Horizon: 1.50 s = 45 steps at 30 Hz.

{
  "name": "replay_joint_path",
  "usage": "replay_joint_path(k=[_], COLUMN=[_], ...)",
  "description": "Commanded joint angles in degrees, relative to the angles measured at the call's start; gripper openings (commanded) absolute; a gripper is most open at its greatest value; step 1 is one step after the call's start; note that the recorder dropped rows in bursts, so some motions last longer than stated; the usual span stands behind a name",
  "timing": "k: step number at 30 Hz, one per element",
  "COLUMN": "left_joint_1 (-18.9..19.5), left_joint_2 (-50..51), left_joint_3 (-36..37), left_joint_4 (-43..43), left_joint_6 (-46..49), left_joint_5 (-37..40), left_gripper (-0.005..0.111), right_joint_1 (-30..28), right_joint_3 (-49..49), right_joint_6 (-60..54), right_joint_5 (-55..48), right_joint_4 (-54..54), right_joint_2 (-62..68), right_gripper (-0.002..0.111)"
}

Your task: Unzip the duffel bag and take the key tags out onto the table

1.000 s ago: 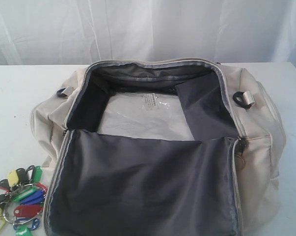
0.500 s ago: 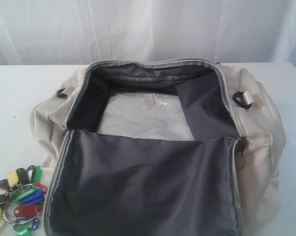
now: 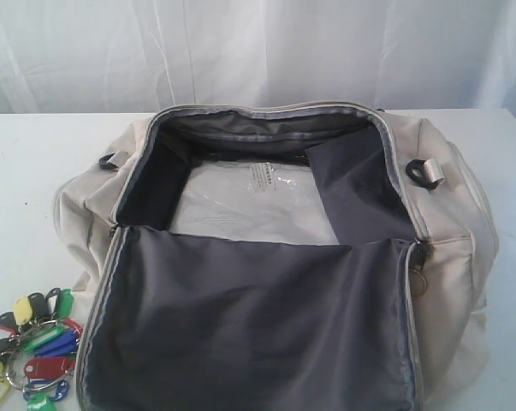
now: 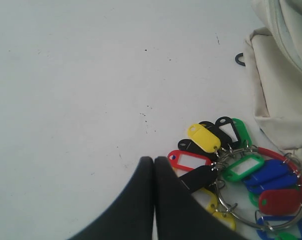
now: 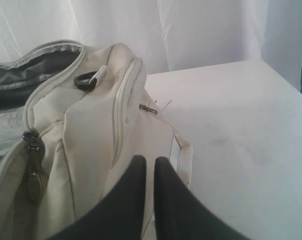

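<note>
The cream duffel bag (image 3: 463, 231) lies unzipped on the table (image 3: 26, 188), its grey-lined flap (image 3: 258, 325) folded toward the camera. The key tags (image 3: 39, 347), a bunch of red, green, blue, yellow and black tags on metal rings, rest on the table just left of the bag. Neither gripper shows in the exterior view. My left gripper (image 4: 154, 160) is shut and empty, its tips just beside the key tags (image 4: 241, 170) and holding none of them. My right gripper (image 5: 149, 161) is shut with only a slit between its fingers, empty, hovering by the bag's end panel (image 5: 90, 135).
A clear plastic packet with a white printed label (image 3: 249, 201) lies inside the bag. A zipper pull with a ring (image 5: 33, 150) hangs at the opening's corner, and a black D-ring (image 5: 85, 80) sits on the bag's end. A white curtain (image 3: 258, 51) hangs behind the table.
</note>
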State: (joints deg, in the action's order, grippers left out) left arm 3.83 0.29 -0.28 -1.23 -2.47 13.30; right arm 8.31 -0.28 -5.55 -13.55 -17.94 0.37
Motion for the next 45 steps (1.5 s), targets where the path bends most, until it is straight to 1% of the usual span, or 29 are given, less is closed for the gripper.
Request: replay_joint_path(k=[1,7,11,13,23,27,45], left_joint_1=[0.0,0.0,0.0,0.0,0.0,0.0,0.0], left_joint_2=[-0.3,-0.3,-0.3,-0.3,-0.3,-0.3,-0.3], left_joint_3=[0.3,0.3,0.3,0.3,0.3,0.3,0.3], left_joint_4=[-0.5,-0.5,-0.5,-0.5,-0.5,-0.5,-0.5], left_joint_6=[-0.3,-0.3,-0.3,-0.3,-0.3,-0.3,-0.3], left_joint_5=[0.0,0.0,0.0,0.0,0.0,0.0,0.0], left_gripper=[0.0,0.0,0.0,0.0,0.0,0.0,0.0], right_joint_1=[-0.5,-0.5,-0.5,-0.5,-0.5,-0.5,-0.4], right_joint_3=[0.3,0.3,0.3,0.3,0.3,0.3,0.3], right_joint_6=[-0.5,-0.5,-0.5,-0.5,-0.5,-0.5,-0.5], right_joint_5=[-0.5,-0.5,-0.5,-0.5,-0.5,-0.5,-0.5], right_joint_4=[-0.1,1.5,10.8,13.7,13.9,18.2,17.9], right_joint_2=[-0.4,-0.4,-0.4,-0.4,-0.4,-0.4,-0.4], right_gripper=[0.007,0.007,0.007,0.007,0.007,0.007,0.007])
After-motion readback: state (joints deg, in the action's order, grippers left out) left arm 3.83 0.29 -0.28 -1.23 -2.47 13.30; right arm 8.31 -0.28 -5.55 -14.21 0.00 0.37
